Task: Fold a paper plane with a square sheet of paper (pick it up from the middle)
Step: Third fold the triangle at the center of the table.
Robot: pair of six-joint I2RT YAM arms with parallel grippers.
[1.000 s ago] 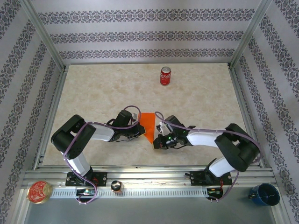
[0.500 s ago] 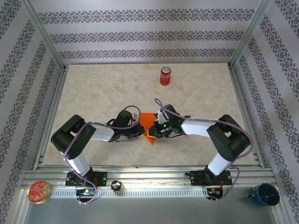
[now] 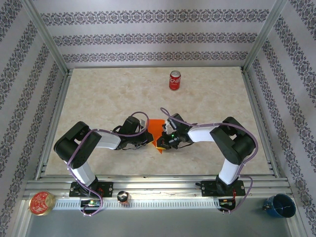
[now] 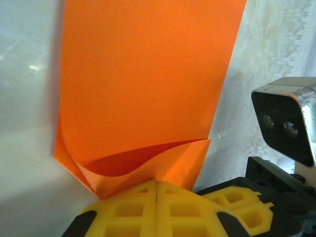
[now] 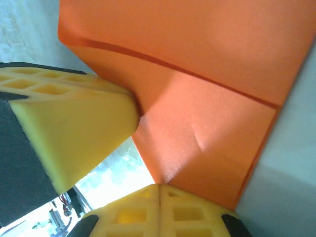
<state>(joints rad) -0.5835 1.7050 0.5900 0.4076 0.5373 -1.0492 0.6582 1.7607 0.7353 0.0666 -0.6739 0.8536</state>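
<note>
The thin, smooth, bright orange square sheet of paper, partly folded, is held at the centre of the marbled desk, clamped by the left pincer at 9 o'clock and the right pincer at 3 o'clock.

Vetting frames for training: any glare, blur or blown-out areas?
Top external: even light, sharp, only faint shadows beside the arms on the table. Left wrist: orange paper is crisp, but the table left of it is washed out by glare. Right wrist: very close, so the paper looks soft and grainy, with a bright overexposed patch between the yellow fingers at lower left.
</note>
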